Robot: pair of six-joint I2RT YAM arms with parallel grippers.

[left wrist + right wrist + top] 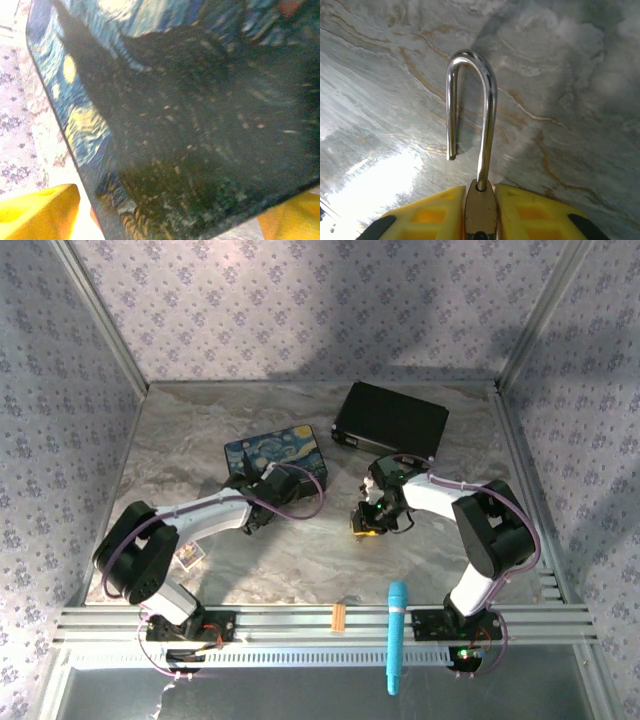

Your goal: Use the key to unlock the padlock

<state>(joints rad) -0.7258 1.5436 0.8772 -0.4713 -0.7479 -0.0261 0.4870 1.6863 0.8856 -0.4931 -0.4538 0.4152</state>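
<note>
The padlock [480, 212] is a small brass body pinched edge-on between the yellow fingers [432, 212] of my right gripper [480, 194], which is starting to open. Its silvery shackle [487, 107] stands sprung open above the marbled tabletop, the short leg hanging free of the body. From above, that right gripper [367, 521] sits mid-table with the padlock [366, 529] at its tip. My left gripper [257, 502] is at the near edge of the blue painted box [277, 452], fingers spread wide and open over the box [165, 100]. I cannot make out the key.
A black case [390, 420] lies at the back right. A teal-handled tool [397, 635] and a tan wooden peg [338, 617] rest on the front rail. A small pale object [190, 558] lies by the left arm's elbow. Patterned walls close three sides.
</note>
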